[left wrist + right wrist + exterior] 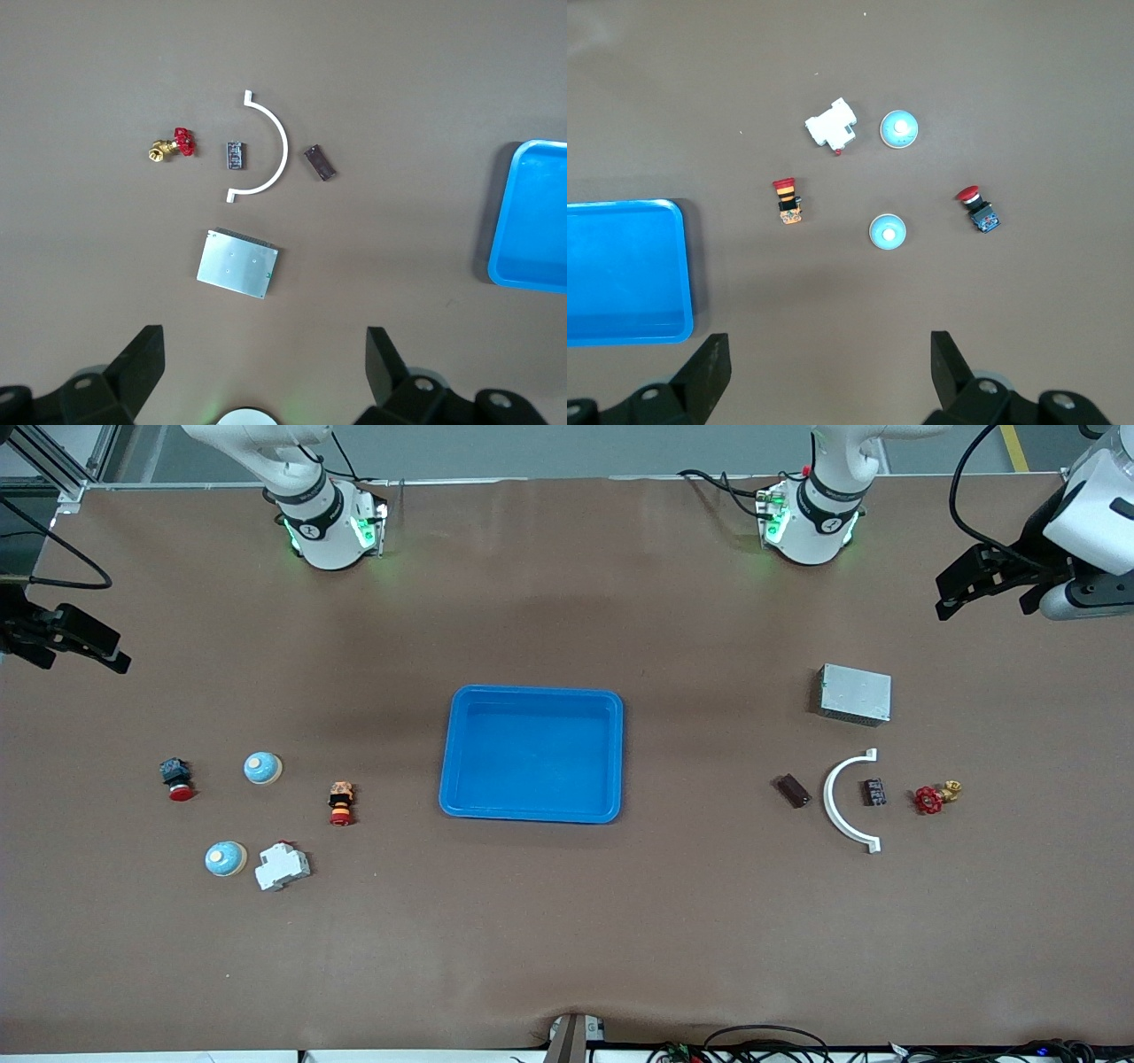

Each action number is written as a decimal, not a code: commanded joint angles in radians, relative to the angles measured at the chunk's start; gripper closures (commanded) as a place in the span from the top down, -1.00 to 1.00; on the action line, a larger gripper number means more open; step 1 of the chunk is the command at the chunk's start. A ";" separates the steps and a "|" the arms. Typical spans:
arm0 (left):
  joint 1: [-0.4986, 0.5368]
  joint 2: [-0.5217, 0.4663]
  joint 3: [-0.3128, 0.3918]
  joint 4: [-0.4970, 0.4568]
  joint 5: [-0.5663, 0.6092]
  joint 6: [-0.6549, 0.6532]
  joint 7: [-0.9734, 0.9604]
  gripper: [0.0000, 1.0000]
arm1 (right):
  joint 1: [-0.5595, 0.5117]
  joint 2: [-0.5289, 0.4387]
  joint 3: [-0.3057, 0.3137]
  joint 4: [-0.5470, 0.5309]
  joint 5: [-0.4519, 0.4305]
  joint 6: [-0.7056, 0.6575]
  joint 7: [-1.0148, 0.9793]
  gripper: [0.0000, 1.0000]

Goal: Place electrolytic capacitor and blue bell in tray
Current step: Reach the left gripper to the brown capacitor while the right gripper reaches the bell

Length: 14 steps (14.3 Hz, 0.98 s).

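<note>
The bright blue tray lies in the middle of the table with nothing in it. Two blue bells sit toward the right arm's end: one farther from the front camera, the other nearer, beside a white breaker. A small dark capacitor lies inside the white curved bracket toward the left arm's end. My left gripper hangs open over that end. My right gripper hangs open over its own end. Both hold nothing.
Near the bells are a white breaker, a red push button and an orange-bodied stop button. Around the capacitor are a white curved bracket, a brown block, a red-handled brass valve and a grey metal box.
</note>
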 commanded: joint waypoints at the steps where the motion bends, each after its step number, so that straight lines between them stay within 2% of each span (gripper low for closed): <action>1: -0.003 0.010 0.000 0.023 0.011 -0.020 0.015 1.00 | -0.002 -0.001 -0.001 0.015 -0.009 -0.014 -0.013 1.00; 4: -0.008 0.013 0.000 0.025 0.017 -0.020 0.013 1.00 | -0.002 0.005 -0.001 0.022 -0.009 -0.014 -0.013 1.00; 8: -0.007 0.088 -0.001 0.059 0.014 -0.026 0.015 1.00 | 0.001 0.010 -0.001 0.022 -0.007 -0.014 -0.014 1.00; 11: 0.000 0.122 -0.001 -0.023 0.009 0.005 0.018 1.00 | 0.005 0.029 0.001 0.021 -0.006 -0.014 -0.025 1.00; 14: -0.003 0.114 -0.001 -0.165 0.015 0.142 -0.043 1.00 | 0.022 0.068 0.001 0.019 -0.004 -0.015 -0.077 1.00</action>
